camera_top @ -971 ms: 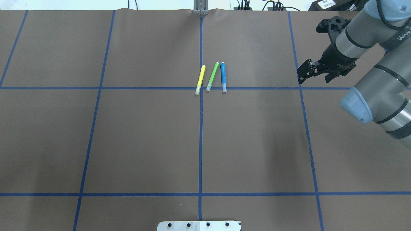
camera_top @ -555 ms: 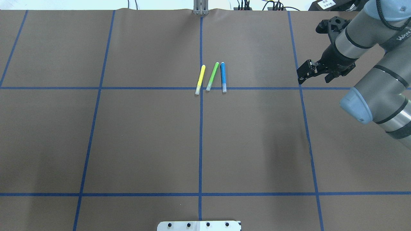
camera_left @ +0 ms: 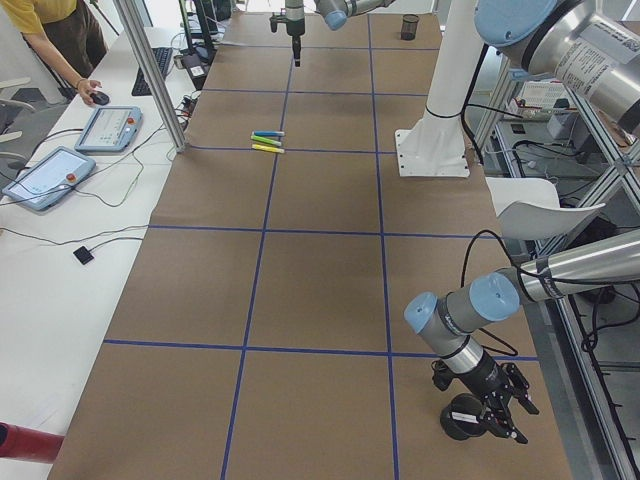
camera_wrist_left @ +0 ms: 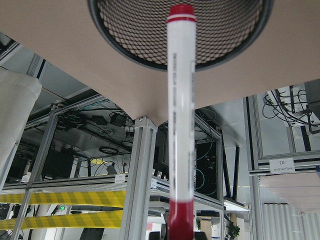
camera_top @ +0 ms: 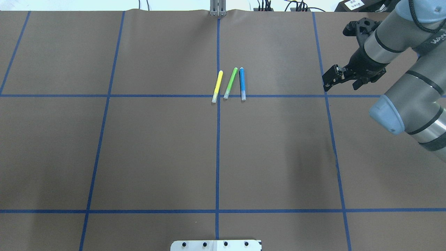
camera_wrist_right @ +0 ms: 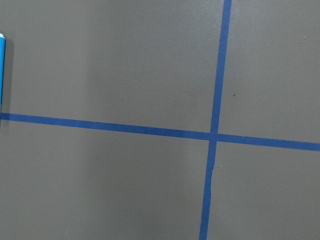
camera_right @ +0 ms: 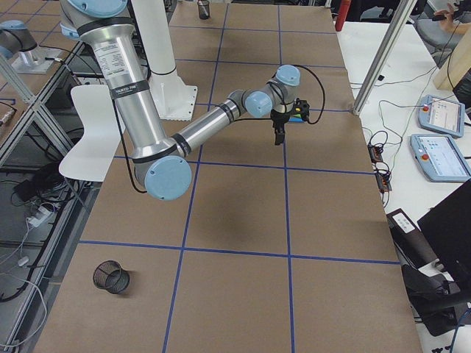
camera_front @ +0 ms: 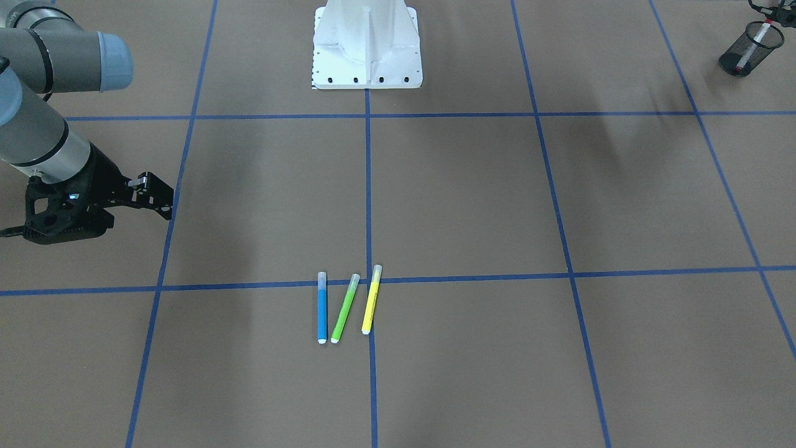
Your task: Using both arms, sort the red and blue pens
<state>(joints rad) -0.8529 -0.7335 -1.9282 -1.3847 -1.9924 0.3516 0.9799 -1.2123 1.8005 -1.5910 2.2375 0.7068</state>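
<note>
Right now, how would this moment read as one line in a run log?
left claw: opening, has let go of red pen in mesh cup | right claw: open, empty | blue pen: on table

- The blue pen (camera_top: 241, 84) lies on the brown tabletop (camera_top: 156, 150). A green highlighter (camera_top: 230, 83) is just left of it, and a yellow highlighter (camera_top: 217, 86) is beyond that.
- The right claw (camera_top: 339, 83) hangs well to their right, over a blue tape line (camera_top: 329, 115).

Open table (camera_top: 284, 82) runs from my right gripper (camera_top: 328, 83) to the blue pen (camera_top: 242, 83). The green highlighter (camera_top: 230, 83) hugs its far side.
</note>
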